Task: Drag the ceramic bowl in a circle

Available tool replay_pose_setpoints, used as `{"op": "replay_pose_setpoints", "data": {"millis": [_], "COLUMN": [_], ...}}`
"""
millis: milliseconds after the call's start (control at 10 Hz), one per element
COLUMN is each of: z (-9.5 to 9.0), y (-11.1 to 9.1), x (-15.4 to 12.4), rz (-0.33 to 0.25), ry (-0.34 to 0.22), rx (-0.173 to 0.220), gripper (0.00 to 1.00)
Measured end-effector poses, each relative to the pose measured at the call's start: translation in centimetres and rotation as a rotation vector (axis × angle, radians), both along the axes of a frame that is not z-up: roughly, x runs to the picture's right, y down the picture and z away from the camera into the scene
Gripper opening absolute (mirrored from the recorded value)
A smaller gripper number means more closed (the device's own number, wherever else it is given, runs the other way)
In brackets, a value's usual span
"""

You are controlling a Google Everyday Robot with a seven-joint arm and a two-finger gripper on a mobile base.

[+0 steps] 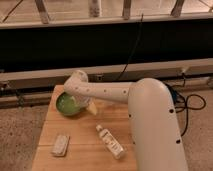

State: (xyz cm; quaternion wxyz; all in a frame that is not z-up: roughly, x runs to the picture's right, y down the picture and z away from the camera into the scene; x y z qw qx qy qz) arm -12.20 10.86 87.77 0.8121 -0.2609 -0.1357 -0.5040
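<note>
A big white robot arm (pixel 107 92) reaches to the left across a wooden table (pixel 82 152). At its end, the gripper (pixel 78 102) points down into the right side of the ceramic bowl (pixel 65 105). The gripper's jaws stand wide apart. I cannot tell if they touch the bowl or hold its edge, because the arm covers that spot. The bowl is round, shiny and green. It sits near the far left corner of the table, and the end of the arm hides part of its right side. Just to the right of the bowl a small pale thing (pixel 93 108) peeks out from under the arm; I cannot tell what it is. Nearer to the camera, a little white packet (pixel 60 145) lies flat by the left edge of the table. A small bottle (pixel 110 142) lies on its side near the middle, well apart from the bowl. The floor (pixel 17 135) beside the table is speckled. A black cable (pixel 133 47) hangs down the dark wall behind the table.
</note>
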Motion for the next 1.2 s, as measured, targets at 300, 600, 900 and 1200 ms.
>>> {"op": "replay_pose_setpoints", "data": {"millis": [300, 600, 900, 1200], "z": [0.21, 0.28, 0.42, 0.56], "y": [0.30, 0.48, 0.70, 0.94], "x": [-0.09, -0.33, -0.58, -0.53], "rz": [-0.002, -0.006, -0.014, -0.015], "ry": [-0.004, -0.007, -0.010, -0.011], "rx": [-0.007, -0.012, -0.017, -0.027], "gripper": [0.80, 0.80, 0.80, 0.80]}}
